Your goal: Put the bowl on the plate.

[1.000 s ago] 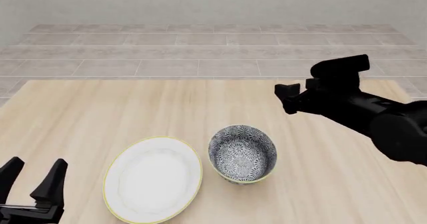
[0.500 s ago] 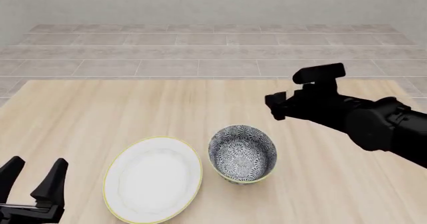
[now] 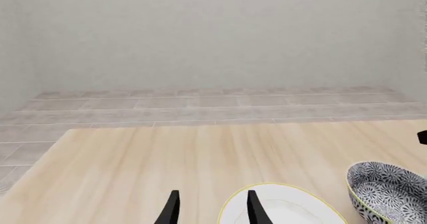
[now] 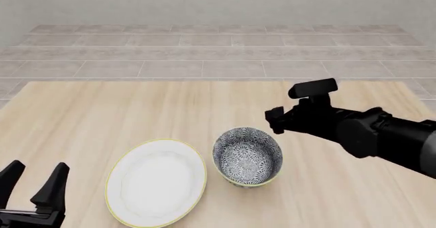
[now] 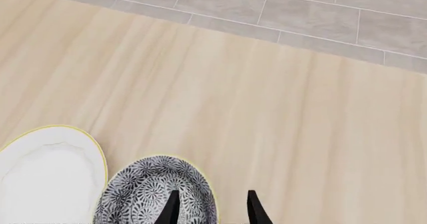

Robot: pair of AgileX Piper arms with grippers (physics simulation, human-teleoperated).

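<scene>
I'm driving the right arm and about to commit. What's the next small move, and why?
Probably lower the right gripper so its open jaws straddle the bowl's near-right rim. The wrist view shows one finger over the bowl's inside and one outside, and the bowl sits beside the plate, ungrasped.

No readable text, labels, brand names, numbers or signs appear in any of the three views. The bowl (image 4: 247, 156) carries only a dense blue-and-white floral pattern, with no lettering. The plate (image 4: 156, 182) is plain white with a thin yellow rim line and no markings. The tabletop (image 4: 136, 110) shows only bare wood grain.
</scene>
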